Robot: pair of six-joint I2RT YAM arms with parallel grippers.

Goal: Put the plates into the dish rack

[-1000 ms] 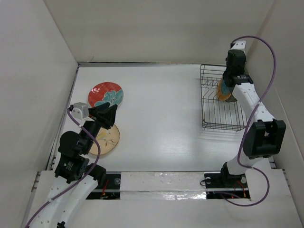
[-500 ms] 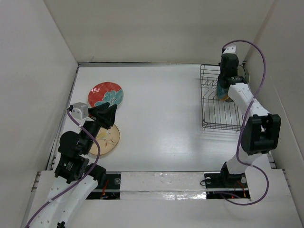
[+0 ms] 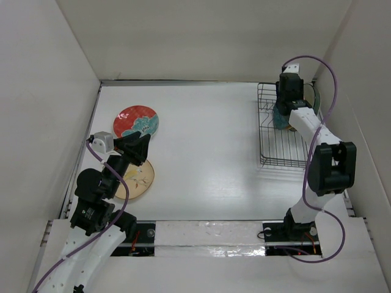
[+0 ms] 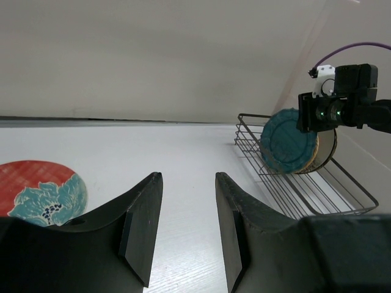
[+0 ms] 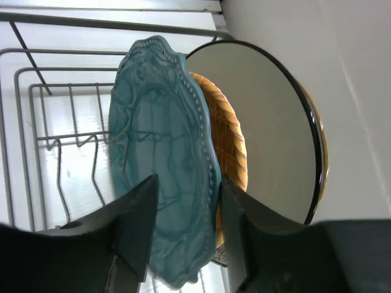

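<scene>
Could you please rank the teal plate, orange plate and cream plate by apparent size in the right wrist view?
1. Teal plate, nearest the camera, so unsure.
2. Cream plate, though it shows only partly.
3. Orange plate, mostly hidden.
</scene>
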